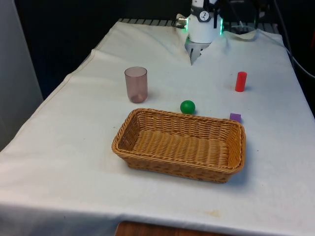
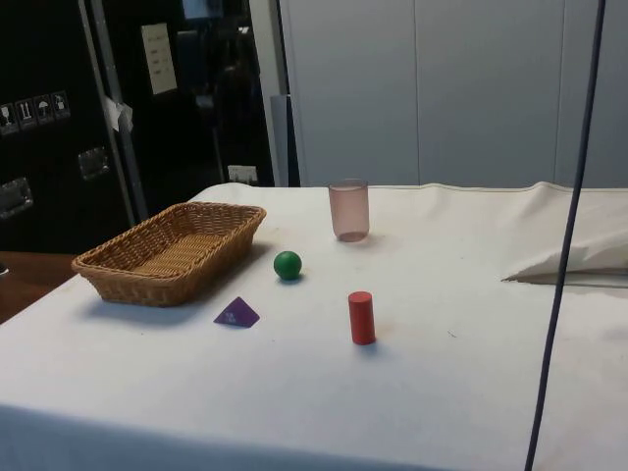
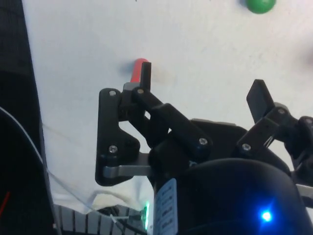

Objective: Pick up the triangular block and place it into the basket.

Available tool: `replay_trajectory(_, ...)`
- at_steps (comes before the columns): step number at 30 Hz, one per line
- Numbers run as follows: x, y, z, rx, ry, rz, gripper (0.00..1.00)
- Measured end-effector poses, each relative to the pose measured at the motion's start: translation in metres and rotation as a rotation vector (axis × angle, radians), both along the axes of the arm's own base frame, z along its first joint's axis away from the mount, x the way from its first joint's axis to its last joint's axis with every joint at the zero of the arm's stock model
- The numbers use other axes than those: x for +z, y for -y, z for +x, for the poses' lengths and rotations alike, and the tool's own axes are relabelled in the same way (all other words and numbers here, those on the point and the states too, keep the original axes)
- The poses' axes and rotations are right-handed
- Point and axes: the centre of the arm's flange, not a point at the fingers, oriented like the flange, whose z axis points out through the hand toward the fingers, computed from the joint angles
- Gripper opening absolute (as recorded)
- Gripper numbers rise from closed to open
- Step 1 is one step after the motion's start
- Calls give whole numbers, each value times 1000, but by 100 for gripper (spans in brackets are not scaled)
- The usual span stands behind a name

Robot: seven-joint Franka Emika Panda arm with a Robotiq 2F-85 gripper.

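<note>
Presently, item one: my gripper (image 3: 203,85), fingers spread wide apart with nothing between them, hanging well above the cloth at the robot's end of the table (image 1: 74,147).

Item two: red cylinder (image 1: 240,81), upright, near the gripper and toward the front view's right; from the wrist, one finger half covers it.

Item three: green ball (image 1: 187,106), resting just beyond the basket's far rim.

Item four: purple triangular block (image 2: 237,313), lying flat on the cloth just outside the basket, by its far corner on the front view's right. From the front, the rim hides most of it. Not yet touched.

Item five: wicker basket (image 1: 128,127), shallow, nothing in it.

Item six: pinkish translucent cup (image 1: 136,84), upright, well clear toward the front view's left.

Handling note on item four: I judge it small, rigid and light, probably wood or plastic, low to the table with a sloped outline. I would close on two parallel faces if I can find them, or across one straight edge and the opposite point, coming down low; angled sides may squirt out under the squeeze.
</note>
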Motion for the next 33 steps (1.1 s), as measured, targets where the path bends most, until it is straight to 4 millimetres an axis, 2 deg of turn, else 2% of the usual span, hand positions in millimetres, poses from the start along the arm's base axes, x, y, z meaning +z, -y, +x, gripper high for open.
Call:
replay_trajectory(3, -11, -12, -2, 13, 9, -1, 100)
replay_trajectory(16, -41, -41, 0, 38, 37, -8, 100)
replay_trajectory(33, -83, -46, 2, 57, 80, -42, 100)
